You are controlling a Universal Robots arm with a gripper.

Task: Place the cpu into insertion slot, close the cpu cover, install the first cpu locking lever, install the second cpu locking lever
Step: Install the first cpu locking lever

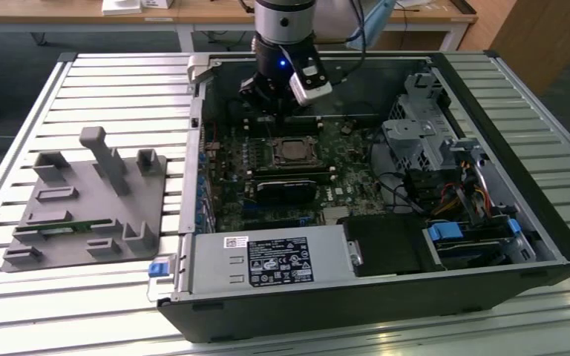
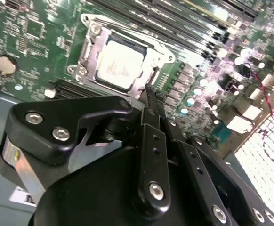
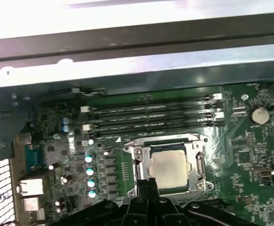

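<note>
Gripper (image 2: 149,93) is closed, fingers pressed together with nothing between them, tip down at a corner of the slot (image 3: 192,162), just beside the cover (image 3: 141,160). Cpu (image 3: 167,165) already sits in the slot, pale top showing through the cover window. Cover looks flat over its edges. Can't tell if either lever is latched, the fingers hide that side.

Risks, my guess: the narrow tip could slip off a springy lever and rake the board (image 3: 250,155) or the row of capacitors (image 3: 89,170) near the slot. A lever that misses its hook would spring back up and leave the cover loose. A push off-line could load the cover unevenly and stress the pins under the cpu. Memory slots (image 3: 151,115) sit close, so there is little room to swing.

Board lies flat inside an open black case (image 1: 522,222), drive cage and cables on the exterior view's right. Case rests on a slatted metal table (image 1: 116,81), with a grey fixture (image 1: 87,200) beside it on the exterior view's left. Wooden desk (image 1: 216,11) and dark floor behind
</note>
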